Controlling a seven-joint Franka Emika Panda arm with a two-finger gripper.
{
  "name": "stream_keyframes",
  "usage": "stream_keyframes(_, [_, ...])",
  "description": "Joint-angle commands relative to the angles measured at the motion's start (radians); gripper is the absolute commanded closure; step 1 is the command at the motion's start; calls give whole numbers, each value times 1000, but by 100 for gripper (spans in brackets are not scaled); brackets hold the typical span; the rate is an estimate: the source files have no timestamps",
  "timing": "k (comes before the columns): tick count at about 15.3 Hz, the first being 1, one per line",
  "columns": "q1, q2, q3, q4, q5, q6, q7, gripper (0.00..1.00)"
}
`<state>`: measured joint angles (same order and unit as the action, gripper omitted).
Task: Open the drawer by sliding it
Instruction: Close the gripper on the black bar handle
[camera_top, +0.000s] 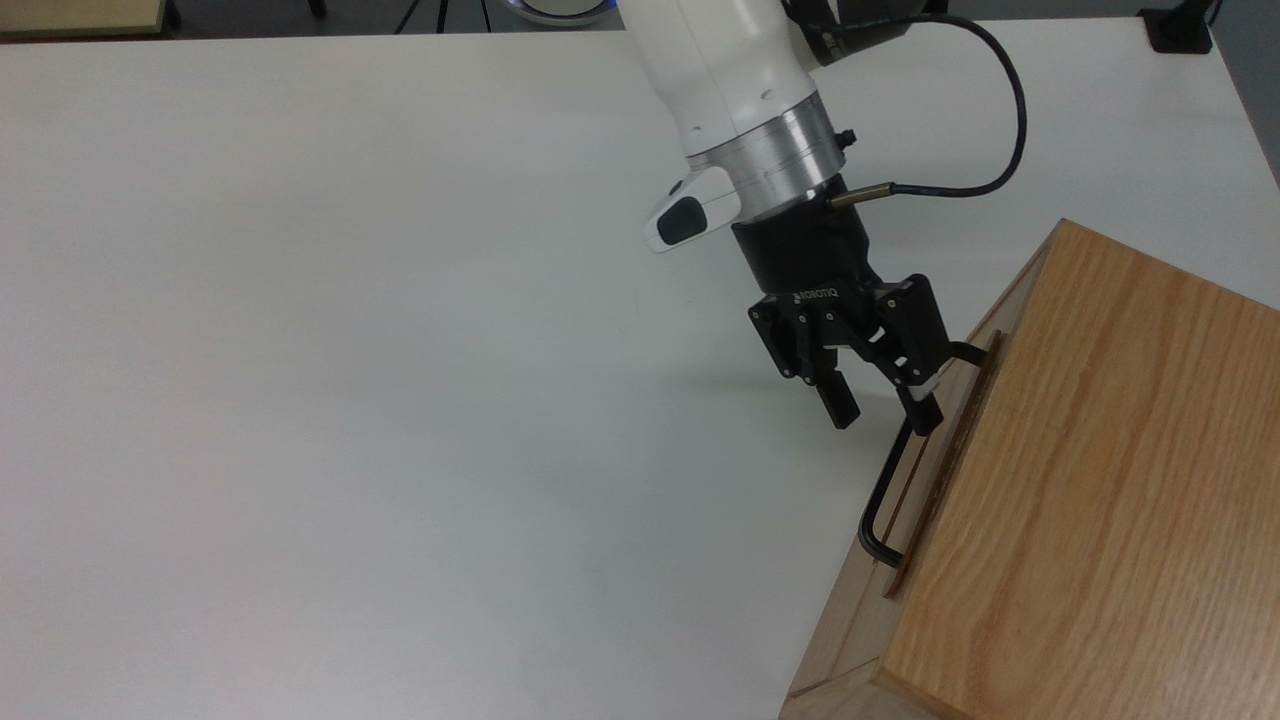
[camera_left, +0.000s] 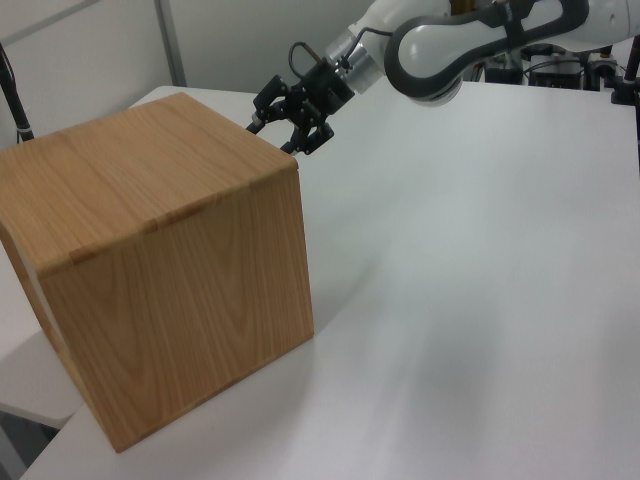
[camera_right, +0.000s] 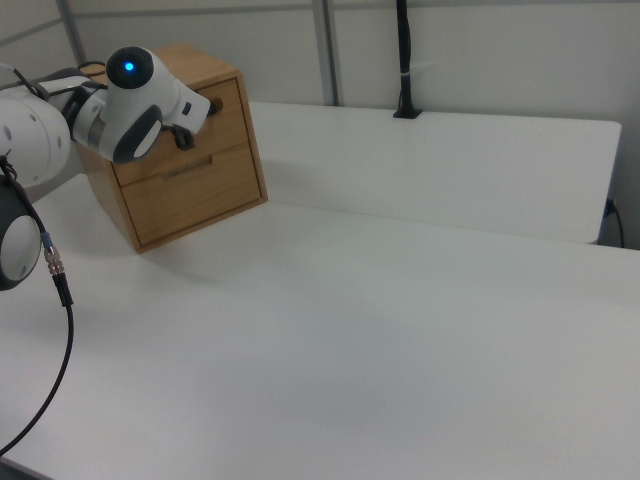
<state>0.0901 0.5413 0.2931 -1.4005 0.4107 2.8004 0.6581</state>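
The gripper (camera_left: 287, 123), fingers spread, is at the handle on the cabinet's (camera_left: 170, 260) drawer front, the white arm (camera_left: 470, 35) reaching in from the left view's upper right over the table (camera_left: 480, 270).

A robotics lab is showing here: a robot arm (camera_left: 470, 40) is working over a bare white table (camera_top: 300, 350), with equipment benches (camera_left: 560, 60) standing behind.
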Motion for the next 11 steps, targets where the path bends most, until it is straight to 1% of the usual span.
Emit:
stream_keyframes(1, [34, 38, -2, 40, 8, 50, 14, 28])
stream_keyframes(2, [40, 46, -2, 44, 7, 63, 11, 31])
stream_keyframes(3, [45, 51, -2, 46, 5, 77, 9, 39])
stream_keyframes(4, [46, 58, -2, 46, 5, 91, 8, 50])
stream_keyframes(7, [43, 57, -3, 46, 5, 94, 8, 73])
stream_keyframes(8, [40, 55, -3, 46, 5, 94, 8, 78])
stream_keyframes(9, [37, 54, -3, 46, 5, 93, 9, 79])
stream_keyframes(11, [28, 49, -3, 38, 3, 93, 6, 84])
